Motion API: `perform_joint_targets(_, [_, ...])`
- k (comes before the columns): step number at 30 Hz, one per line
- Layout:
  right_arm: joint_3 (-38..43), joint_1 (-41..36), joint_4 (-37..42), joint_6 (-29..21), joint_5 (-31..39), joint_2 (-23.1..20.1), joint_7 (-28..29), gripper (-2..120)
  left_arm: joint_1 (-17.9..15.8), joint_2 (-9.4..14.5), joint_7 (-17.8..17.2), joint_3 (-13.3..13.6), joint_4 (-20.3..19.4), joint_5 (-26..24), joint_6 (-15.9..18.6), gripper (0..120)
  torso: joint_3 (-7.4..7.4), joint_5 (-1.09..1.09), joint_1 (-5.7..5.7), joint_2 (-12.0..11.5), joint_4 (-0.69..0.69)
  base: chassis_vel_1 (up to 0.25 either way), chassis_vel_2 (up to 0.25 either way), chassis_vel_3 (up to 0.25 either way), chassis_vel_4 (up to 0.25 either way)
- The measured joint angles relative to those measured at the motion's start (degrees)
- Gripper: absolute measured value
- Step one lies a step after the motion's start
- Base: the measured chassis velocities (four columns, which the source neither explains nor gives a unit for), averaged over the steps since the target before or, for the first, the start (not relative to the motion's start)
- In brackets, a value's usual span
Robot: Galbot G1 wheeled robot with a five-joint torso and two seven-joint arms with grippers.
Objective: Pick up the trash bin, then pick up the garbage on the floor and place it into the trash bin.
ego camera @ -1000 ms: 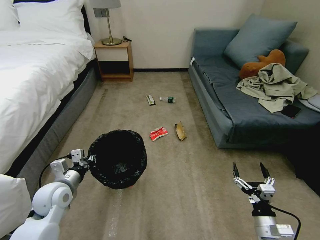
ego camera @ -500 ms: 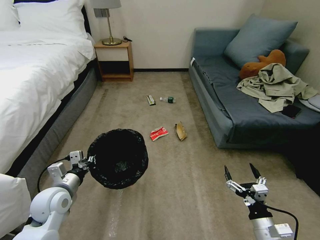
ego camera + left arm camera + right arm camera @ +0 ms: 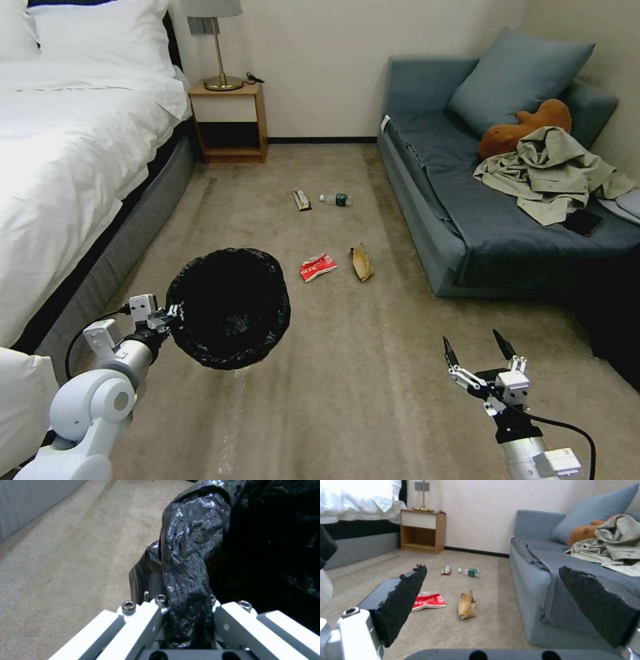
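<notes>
The trash bin, round and wrapped in a glossy black bag, hangs above the carpet at the lower left. My left gripper is shut on its wrinkled rim, the bag pinched between the white fingers. My right gripper hovers open and empty over the carpet at the lower right. The garbage lies on the floor ahead: a red-and-white packet, a brown paper scrap, and farther off a small bottle and a dark wrapper.
A white bed runs along the left. A blue sofa on the right carries a beige garment and a brown plush toy. A wooden nightstand stands at the far wall. Open carpet lies between bed and sofa.
My left arm has raised the bin a little and carried it slightly left. My right gripper, still open, has drifted left and back toward me.
</notes>
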Motion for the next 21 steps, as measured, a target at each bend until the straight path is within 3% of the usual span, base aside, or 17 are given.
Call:
perform_joint_targets(12, [0.04,0.04,-0.68,0.71,0.06,-0.24,-0.09,100,-0.05,0.4,0.0,-0.15,0.15,-0.16,-0.21,3,0.0,0.0,0.0,0.0,0.0,0.0,0.0,0.0,0.0])
perform_joint_targets(21, [-0.05,0.23,-1.32,1.4,-0.01,-0.06,-0.14,100,-0.47,0.56,0.02,-0.24,0.62,-0.56,-0.45,3,0.0,-0.01,0.0,0.0,-0.01,-0.11,0.107,0.121,-0.111])
